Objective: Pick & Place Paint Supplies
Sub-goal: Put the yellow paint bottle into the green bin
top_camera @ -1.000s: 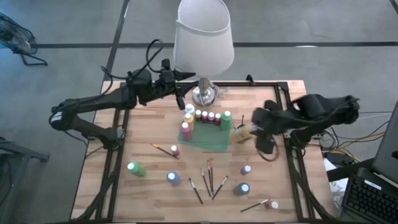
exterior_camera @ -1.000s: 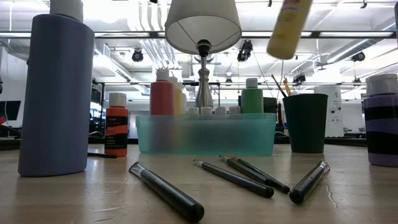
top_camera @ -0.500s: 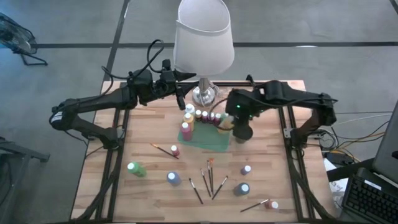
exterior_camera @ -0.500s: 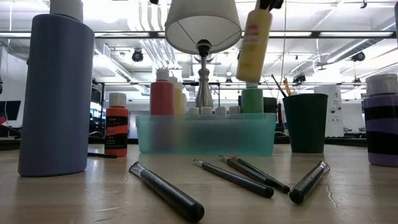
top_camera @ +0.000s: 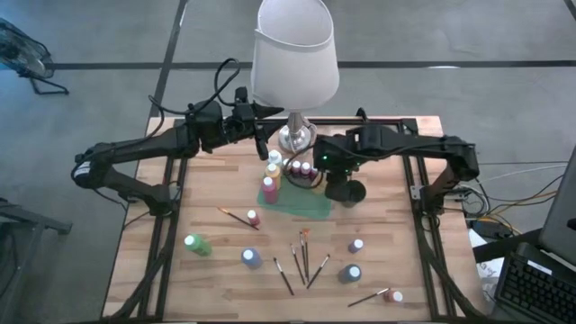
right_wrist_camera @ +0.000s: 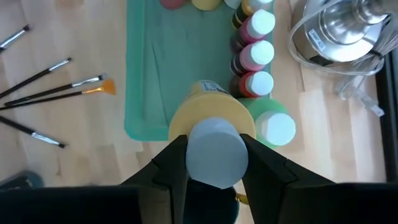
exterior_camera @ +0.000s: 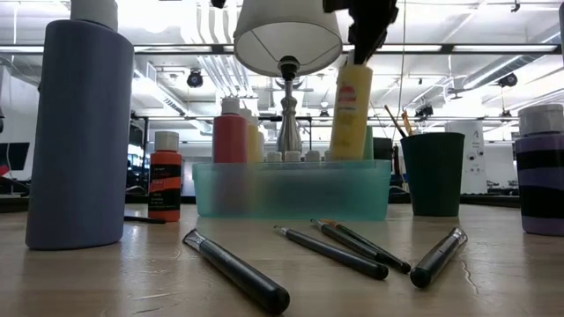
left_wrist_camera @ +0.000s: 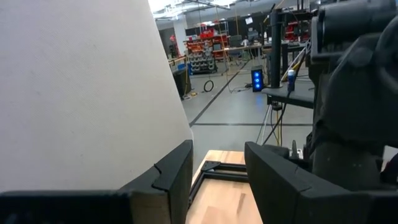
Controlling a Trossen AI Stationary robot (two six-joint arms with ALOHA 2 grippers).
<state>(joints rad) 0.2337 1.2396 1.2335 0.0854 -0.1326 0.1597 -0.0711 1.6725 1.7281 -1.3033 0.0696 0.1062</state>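
In the high view the right pincer (top_camera: 317,173) sits just right of frame centre, over the right end of the teal tray (top_camera: 310,205). It is clenched on a yellow paint bottle (right_wrist_camera: 208,112) by its white cap; the right wrist view shows the two dark fingers (right_wrist_camera: 176,163) pressed against either side of that cap, with the bottle hanging upright above the tray's corner. In the low view the same yellow bottle (exterior_camera: 350,109) hangs at upper centre-right, its lower end dipping behind the tray's front wall (exterior_camera: 291,192).

Just beside it in the tray stand a green bottle (right_wrist_camera: 273,127) and a row of small maroon and pink bottles (right_wrist_camera: 256,52); a red bottle (exterior_camera: 230,130) stands at the tray's left end.

The left pincer (top_camera: 261,137) hovers at upper centre-left of the high view, beside the lamp (top_camera: 294,58), well apart from the supplies. Its fingers (left_wrist_camera: 168,174) stand apart with nothing between them.

On the wooden tabletop (top_camera: 216,279), loose paintbrushes (top_camera: 302,259) lie in the lower centre of the high view. Scattered bottles stand around them: a green one (top_camera: 195,243) at lower left, a blue one (top_camera: 251,257), and two more at lower right (top_camera: 350,273). A dark cup (exterior_camera: 434,173) holding brushes stands right of the tray in the low view.
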